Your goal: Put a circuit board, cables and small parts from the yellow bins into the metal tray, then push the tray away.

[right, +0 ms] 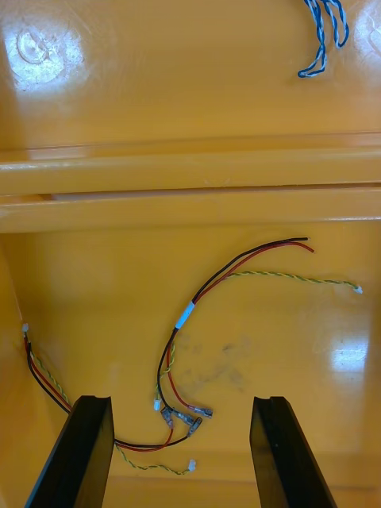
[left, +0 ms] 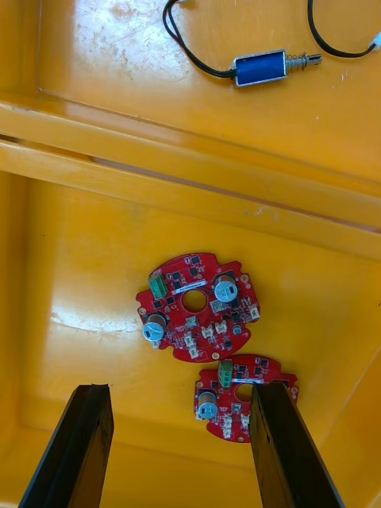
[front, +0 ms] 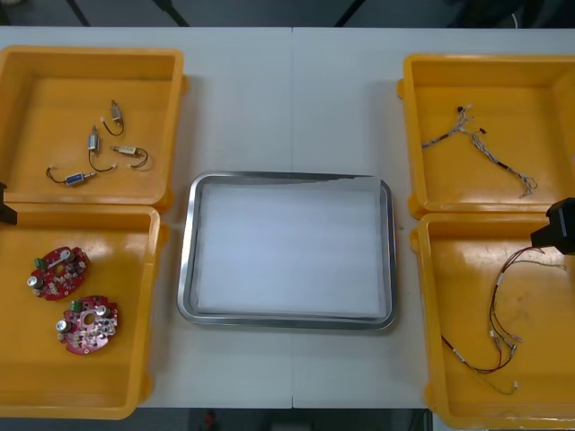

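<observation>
Currently nil progress: metal tray [front: 287, 321] sits mid-table between the yellow bins, white inside, nothing in it, not yet pushed. All stock is in the bins.

Stock check:
- Far left bin [front: 54, 90]: small metal parts [front: 92, 139], four by my count, w/ black leads.
- Near left bin [front: 117, 377]: two circuit boards, one [front: 58, 272] just beside the other [front: 87, 324].
- Far right bin [front: 512, 99]: blue and white cable [front: 481, 148], loose.
- Near right bin [front: 458, 278]: two red and yellow cables [front: 499, 323], w/ black strands, connector ends meeting.

Outstanding: board, cables and parts into tray, then the push, i.e. every step.

Arm pose:
- Left gripper [left: 181, 393] hangs over the near left bin, looking down at the boards. Fingers wide apart, nothing held. One board lies ahead between the finger lines; the other sits close in, partly hidden behind one finger. Appears clear of both, no contact evident.
- Right gripper [right: 181, 401] hangs over the near right bin. Fingers wide apart, empty. Connector cluster of the red and yellow cables lies between the fingers, close in; rest of the run trails away toward the bin wall.

Assessment: both arms look staged for a first pick, L on a board, R on a cable. Which goes first can't be determined.
</observation>
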Robot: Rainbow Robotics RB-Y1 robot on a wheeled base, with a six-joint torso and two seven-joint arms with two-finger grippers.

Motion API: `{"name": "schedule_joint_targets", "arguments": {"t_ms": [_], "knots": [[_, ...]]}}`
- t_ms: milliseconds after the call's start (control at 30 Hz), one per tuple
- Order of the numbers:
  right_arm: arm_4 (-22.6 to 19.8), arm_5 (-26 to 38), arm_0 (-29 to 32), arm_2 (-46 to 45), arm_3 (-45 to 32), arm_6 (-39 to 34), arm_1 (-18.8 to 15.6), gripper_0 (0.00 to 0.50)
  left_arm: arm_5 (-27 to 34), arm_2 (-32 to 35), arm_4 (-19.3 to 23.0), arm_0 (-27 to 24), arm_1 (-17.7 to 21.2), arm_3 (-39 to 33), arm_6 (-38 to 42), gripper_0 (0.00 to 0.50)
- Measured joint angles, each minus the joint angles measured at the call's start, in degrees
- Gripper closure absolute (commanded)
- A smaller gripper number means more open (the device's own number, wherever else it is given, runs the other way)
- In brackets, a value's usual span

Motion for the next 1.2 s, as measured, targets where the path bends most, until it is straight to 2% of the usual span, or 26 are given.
{"name": "schedule_joint_targets", "arguments": {"t_ms": [1200], "knots": [[0.00, 0.00, 0.00, 0.00, 0.00, 0.00, 0.00, 0.000, 0.00, 0.00, 0.00, 0.00, 0.00, 0.00, 0.00, 0.000]]}}
